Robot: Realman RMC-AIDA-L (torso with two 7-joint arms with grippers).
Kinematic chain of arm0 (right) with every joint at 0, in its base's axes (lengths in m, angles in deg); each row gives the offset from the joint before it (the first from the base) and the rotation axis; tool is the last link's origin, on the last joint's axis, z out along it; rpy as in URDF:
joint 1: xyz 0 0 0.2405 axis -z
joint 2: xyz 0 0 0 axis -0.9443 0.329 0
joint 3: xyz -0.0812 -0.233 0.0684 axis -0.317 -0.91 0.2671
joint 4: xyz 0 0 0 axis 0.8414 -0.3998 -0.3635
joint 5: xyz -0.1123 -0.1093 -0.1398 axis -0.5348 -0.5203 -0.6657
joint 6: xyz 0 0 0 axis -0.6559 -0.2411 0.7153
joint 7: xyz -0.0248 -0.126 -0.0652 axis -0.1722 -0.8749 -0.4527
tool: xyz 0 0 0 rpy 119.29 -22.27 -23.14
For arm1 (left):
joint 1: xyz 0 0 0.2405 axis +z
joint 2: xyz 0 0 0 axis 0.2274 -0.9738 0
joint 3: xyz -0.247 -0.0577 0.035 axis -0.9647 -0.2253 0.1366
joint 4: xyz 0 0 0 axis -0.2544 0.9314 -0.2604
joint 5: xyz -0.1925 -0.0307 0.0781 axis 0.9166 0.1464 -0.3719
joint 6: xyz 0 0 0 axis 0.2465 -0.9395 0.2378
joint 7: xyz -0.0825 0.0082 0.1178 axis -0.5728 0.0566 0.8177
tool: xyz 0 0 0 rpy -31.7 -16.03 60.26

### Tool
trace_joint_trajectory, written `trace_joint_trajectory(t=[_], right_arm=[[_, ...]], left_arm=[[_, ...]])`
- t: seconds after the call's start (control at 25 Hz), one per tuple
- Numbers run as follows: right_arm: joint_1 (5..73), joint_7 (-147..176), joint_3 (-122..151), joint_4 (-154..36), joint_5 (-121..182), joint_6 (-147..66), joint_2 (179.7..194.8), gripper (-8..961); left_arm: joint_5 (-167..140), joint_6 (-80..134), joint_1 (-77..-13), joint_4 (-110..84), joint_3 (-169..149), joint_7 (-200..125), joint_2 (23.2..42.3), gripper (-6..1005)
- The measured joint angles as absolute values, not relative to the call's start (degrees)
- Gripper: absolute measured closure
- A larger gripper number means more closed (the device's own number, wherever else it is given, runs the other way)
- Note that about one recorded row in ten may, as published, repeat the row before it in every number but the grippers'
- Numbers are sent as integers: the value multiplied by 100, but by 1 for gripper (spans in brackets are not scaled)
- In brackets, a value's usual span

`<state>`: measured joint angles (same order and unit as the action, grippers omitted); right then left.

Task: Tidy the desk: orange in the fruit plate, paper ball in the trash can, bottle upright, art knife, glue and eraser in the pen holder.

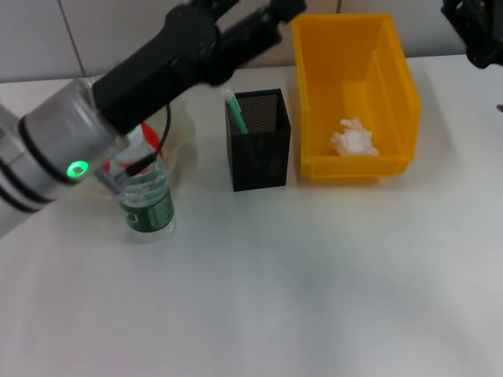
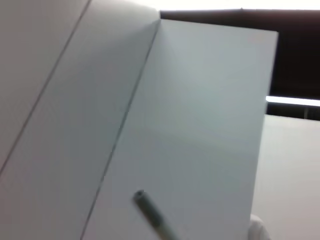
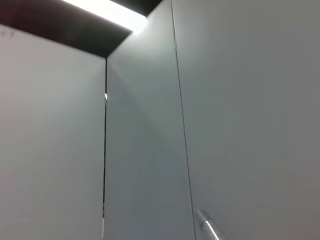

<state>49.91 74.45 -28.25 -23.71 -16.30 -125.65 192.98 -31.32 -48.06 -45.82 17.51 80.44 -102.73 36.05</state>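
White table (image 1: pixel 299 298) carries everything. Black mesh pen holder (image 1: pixel 259 153) stands upright just below raised left arm's forward end, green item poking out of it. Yellow bin (image 1: pixel 354 86) just beside holder, on side away from arm, crumpled paper ball (image 1: pixel 352 140) inside. Clear bottle (image 1: pixel 148 200) with green label stands upright under arm's elbow ring. Clear fruit plate (image 1: pixel 182 126) behind bottle, mostly hidden by arm.

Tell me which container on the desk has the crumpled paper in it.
The yellow bin on the right; the paper ball lies on its floor. The black mesh pen holder holds a green item instead.
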Motion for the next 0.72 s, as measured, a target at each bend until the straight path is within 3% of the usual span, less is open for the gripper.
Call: trace_joint_trajectory(t=[0.72], right_arm=[[5017, 10178, -2484, 233, -4794, -11688, 19309, 811]], left_arm=[[-4277, -5344, -4541, 1800, 8103, -10037, 3638, 171]])
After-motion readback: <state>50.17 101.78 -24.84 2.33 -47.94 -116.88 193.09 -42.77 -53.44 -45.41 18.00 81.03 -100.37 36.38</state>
